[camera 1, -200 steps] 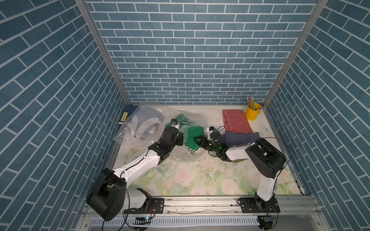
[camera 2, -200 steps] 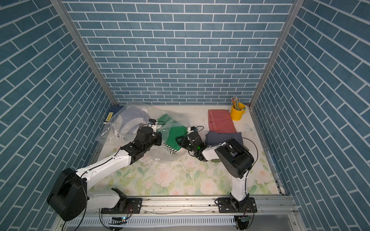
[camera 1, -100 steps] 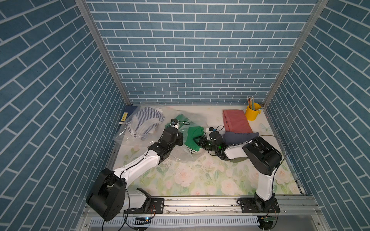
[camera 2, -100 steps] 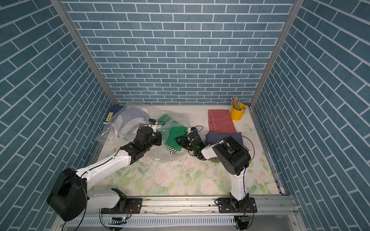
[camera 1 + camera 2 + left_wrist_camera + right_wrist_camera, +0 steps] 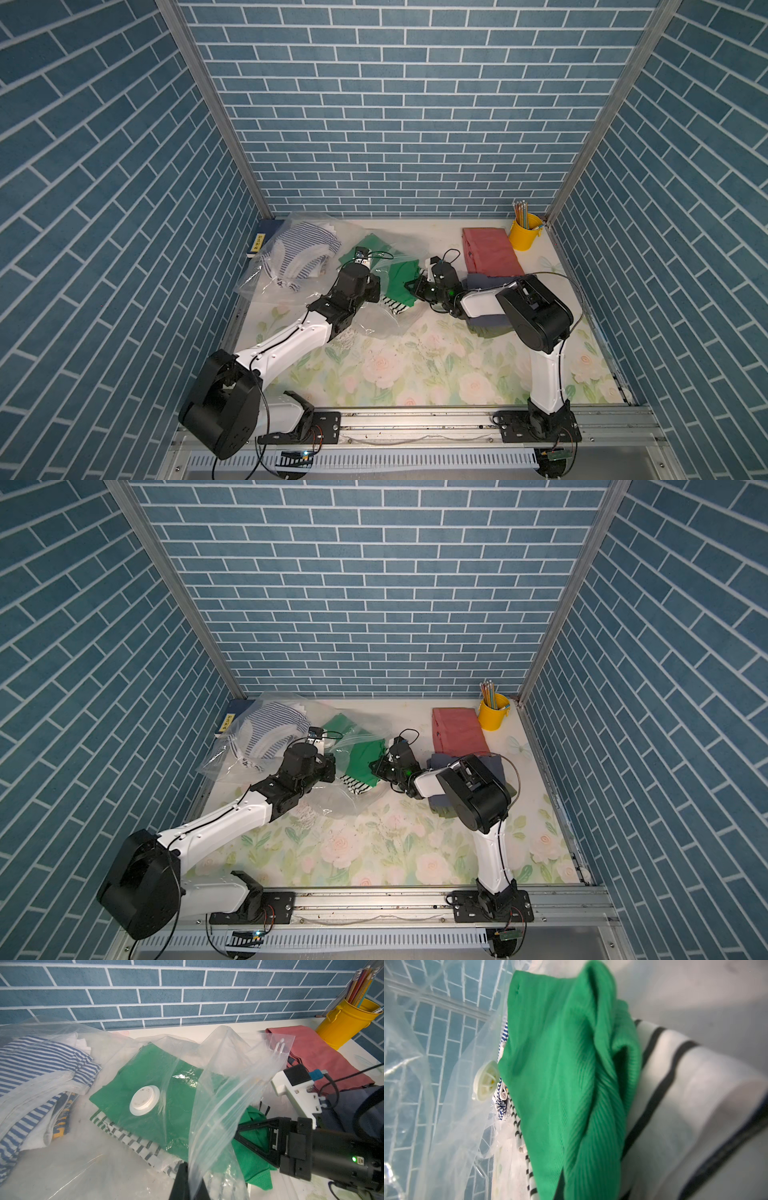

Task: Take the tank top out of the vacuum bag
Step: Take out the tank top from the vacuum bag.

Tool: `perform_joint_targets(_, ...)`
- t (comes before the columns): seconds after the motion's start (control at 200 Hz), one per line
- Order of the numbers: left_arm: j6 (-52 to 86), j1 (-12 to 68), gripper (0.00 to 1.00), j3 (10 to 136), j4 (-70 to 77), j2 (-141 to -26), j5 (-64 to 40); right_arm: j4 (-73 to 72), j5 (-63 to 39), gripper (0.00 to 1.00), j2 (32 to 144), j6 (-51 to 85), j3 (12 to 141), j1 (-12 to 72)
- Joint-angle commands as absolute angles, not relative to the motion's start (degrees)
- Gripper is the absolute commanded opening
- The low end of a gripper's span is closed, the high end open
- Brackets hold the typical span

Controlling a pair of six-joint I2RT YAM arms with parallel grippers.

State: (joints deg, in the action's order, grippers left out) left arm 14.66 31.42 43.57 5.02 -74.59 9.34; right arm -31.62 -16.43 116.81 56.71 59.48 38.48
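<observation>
Left wrist view: right gripper (image 5: 238, 1133) pinched shut on the green tank top (image 5: 255, 1161), half inside the vacuum bag (image 5: 218, 1076), left gripper (image 5: 191, 1184) clamping its edge — a shallow bite could slip, or drag the striped shirt (image 5: 133, 1142) along.

A second ago the right tool (image 5: 410, 286) stands a little short of the green tank top (image 5: 399, 276), jaws apart. Now it is pushed up against that tank top's exposed edge, and its jaws are pinched together on a fold of the green cloth; the left wrist view shows them meeting in a point on the fabric (image 5: 238, 1132). The right arm's elbow joint (image 5: 536, 320) also lies nearer the tank top than it did, drawn in behind the tool, as both top views show (image 5: 473, 796).
</observation>
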Motion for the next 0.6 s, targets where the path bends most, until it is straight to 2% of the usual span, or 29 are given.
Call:
perform_joint_targets(0.0,14.24,30.86,0.0,44.25,5.45,-74.66,9.7,-27.78,-17.61,0.0,112.05,51.17,61.96,38.5)
perform_joint_targets(0.2,14.28,30.87,0.0,44.3,5.45,-74.62,9.75,-25.25,-17.13,0.0,105.52,49.19,61.27,38.5)
perform_joint_targets(0.245,14.3,30.93,0.0,44.3,5.45,-74.64,9.66,-24.68,-17.29,0.05,104.7,48.88,61.18,38.49)
perform_joint_targets(0.3,14.37,30.9,0.0,44.3,5.48,-74.62,9.52,-24.08,-17.75,0.06,104.18,48.28,61.17,38.5)
perform_joint_targets(0.345,14.33,30.86,0.0,44.3,5.49,-74.64,9.43,-23.45,-18.1,0.0,103.85,47.92,61.11,38.51)
perform_joint_targets(0.595,14.3,30.87,0.0,44.3,5.36,-74.49,9.73,-22.98,-17.51,0.0,98.48,47.68,57.44,38.5)
